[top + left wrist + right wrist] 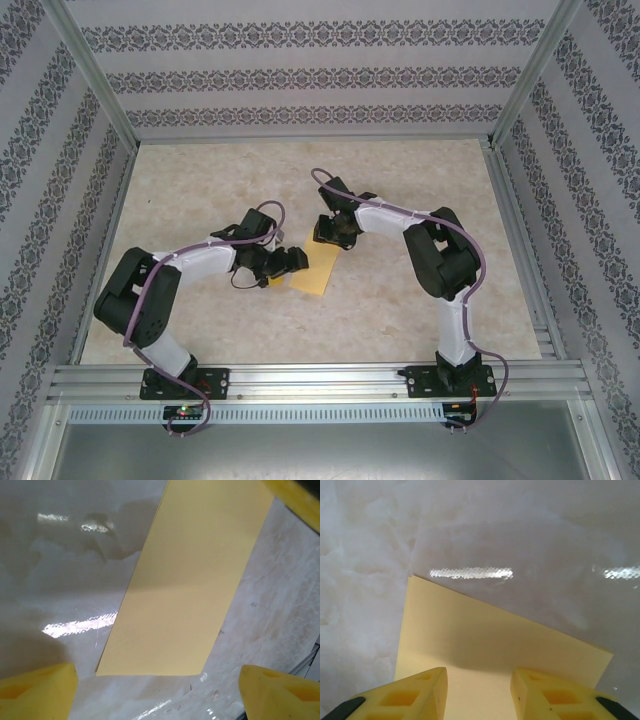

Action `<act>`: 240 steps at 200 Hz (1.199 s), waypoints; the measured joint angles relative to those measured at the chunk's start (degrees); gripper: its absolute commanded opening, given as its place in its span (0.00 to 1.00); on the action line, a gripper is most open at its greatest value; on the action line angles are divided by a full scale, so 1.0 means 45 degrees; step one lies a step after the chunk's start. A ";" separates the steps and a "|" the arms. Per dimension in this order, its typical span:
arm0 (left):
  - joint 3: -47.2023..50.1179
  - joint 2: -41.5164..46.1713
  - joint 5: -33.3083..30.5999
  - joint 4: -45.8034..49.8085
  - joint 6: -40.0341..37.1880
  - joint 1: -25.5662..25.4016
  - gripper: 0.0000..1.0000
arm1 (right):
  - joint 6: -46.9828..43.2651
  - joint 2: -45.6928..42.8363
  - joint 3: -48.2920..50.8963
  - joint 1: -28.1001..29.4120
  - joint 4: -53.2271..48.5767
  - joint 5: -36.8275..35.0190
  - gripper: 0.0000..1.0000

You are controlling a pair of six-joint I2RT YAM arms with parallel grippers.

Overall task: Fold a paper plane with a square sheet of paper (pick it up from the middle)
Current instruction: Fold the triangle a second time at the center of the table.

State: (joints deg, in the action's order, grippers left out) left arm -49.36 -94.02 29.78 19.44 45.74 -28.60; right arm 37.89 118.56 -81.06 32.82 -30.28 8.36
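**Square sheet of paper** (313, 270) lying flat on the glossy marble-patterned table top (400, 170), between the two arms. The left gripper (293, 262) stands at the sheet's left edge. Its yellow fingers (35, 690) are spread wide, one to either side of the sheet's near end, and neither touches the sheet. The right gripper (335, 240) hangs over the sheet's far edge with its jaws part-way apart; bare paper shows in the gap, so nothing is clamped. In the left wrist view the sheet reads longer than wide; that is not mere perspective, as the top view shows it too.

**Handling, as judged:** the paper is thin, very light and limp. It should crease at the slightest pinch and slide easily on the shiny surface. Lying flush, it offers no raised edge. A hold is therefore best taken at the middle, as the task asks, by pressing the fingertips down and drawing them together until a small ridge lifts between them. An edge hold would likely let the sheet droop and twist.

**Containers:** the sheet rests directly on the table top, inside no tray or box
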 measured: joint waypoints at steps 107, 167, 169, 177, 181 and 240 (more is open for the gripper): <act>-0.0792 -0.0763 0.0272 0.0432 -0.0005 -0.0466 0.82 | -0.0005 0.0015 0.0311 -0.0243 0.0661 0.0641 0.38; -0.0928 -0.0903 0.0073 0.0743 -0.0005 -0.0525 0.84 | -0.0005 -0.0151 0.0782 -0.0335 0.1229 0.0933 0.37; -0.0937 -0.0908 0.0073 0.0758 -0.0005 -0.0529 0.83 | -0.0005 -0.0155 0.0797 -0.0345 0.1248 0.0933 0.37; -0.1001 -0.0952 0.0029 0.0816 -0.0010 -0.0554 0.84 | -0.0005 -0.0185 0.0850 -0.0389 0.1316 0.0986 0.36; -0.1039 -0.0986 -0.0005 0.0855 -0.0010 -0.0573 0.84 | -0.0005 -0.0194 0.0869 -0.0389 0.1341 0.1030 0.37; -0.1574 -0.1350 -0.0058 0.1175 -0.0010 -0.0855 0.77 | -0.0010 -0.0209 0.0952 -0.0413 0.1462 0.1161 0.36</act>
State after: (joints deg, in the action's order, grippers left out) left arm -56.45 -100.09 29.52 24.73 45.69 -32.45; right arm 37.85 117.62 -76.77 30.96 -23.70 13.58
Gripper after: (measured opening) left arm 0.795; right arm 0.362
